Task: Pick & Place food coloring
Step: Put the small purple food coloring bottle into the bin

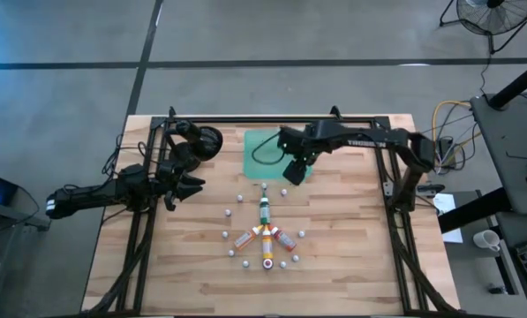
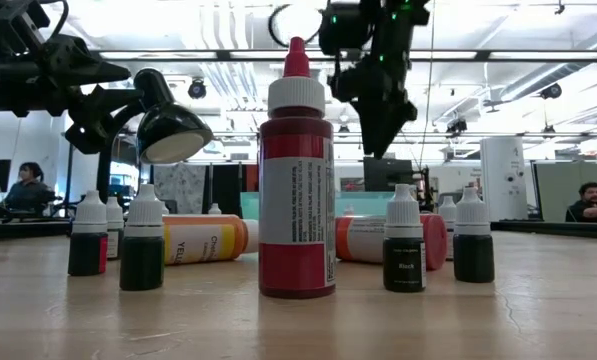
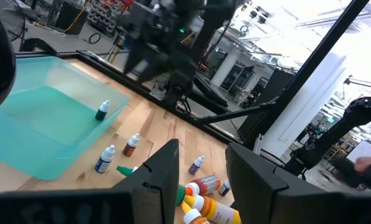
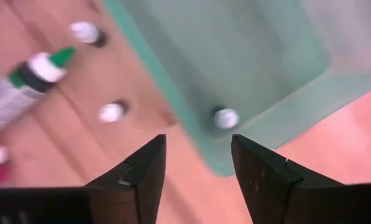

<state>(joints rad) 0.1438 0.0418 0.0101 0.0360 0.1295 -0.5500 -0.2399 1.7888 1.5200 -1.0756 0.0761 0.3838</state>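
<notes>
Five slim bottles (image 1: 265, 231) ringed by small white-capped vials (image 1: 240, 198)

Five large bottles (image 1: 264, 210), one green tray (image 1: 265, 148).

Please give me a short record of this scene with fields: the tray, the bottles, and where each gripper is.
tray: green tray at the table's far side, one small bottle standing inside near its edge
large bottles: green bottle and orange, yellow and red ones, lying in a cross, and another red one standing
small bottles: ring of white-capped ones around them
right gripper: above the tray's corner, fingers apart, empty
left gripper: left of the bottles, holding nothing
</notes>
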